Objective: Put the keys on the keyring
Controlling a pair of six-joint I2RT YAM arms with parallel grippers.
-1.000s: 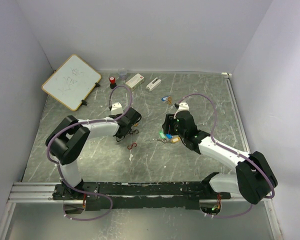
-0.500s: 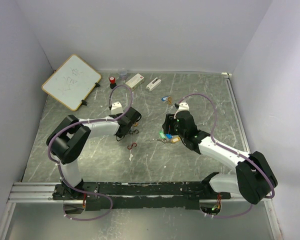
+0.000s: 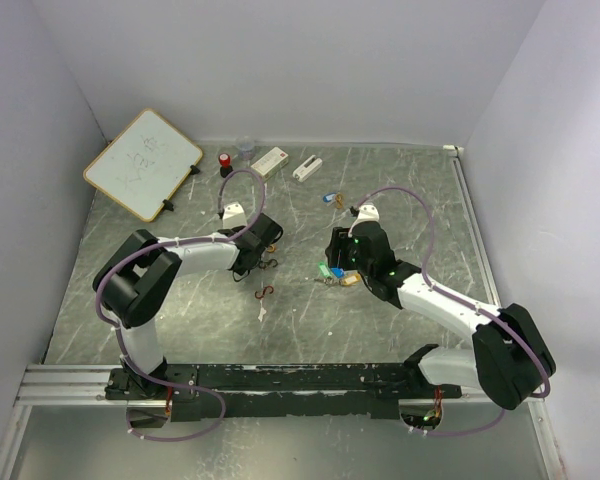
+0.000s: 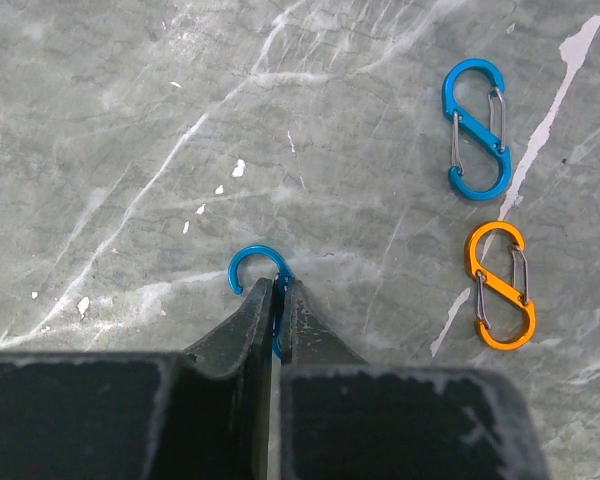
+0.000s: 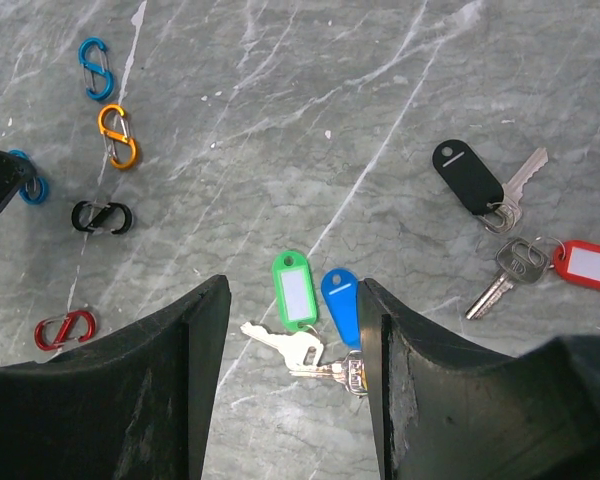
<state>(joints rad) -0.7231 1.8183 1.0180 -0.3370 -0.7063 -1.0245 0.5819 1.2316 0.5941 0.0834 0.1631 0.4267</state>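
- The right end effector [image 5: 292, 300] hangs half open and empty directly over the green-tagged key [image 5: 296, 290], which lies on the worktop [image 5: 280, 120] touching a blue-tagged key [image 5: 338, 296].
- Left of the green-tagged key, the left end effector [image 4: 273, 300] is pinched shut on a blue S-clip [image 4: 250, 264]. The step looks like securing the ring. Next, a key's hole must meet the clip's gate.
- Beyond and right of the green-tagged key lie a black-tagged key [image 5: 467, 176] and a red-tagged key [image 5: 592, 266]. An orange S-clip [image 4: 500, 285] and other loose clips crowd its left.
- Far beyond it leans a whiteboard [image 3: 142, 163].
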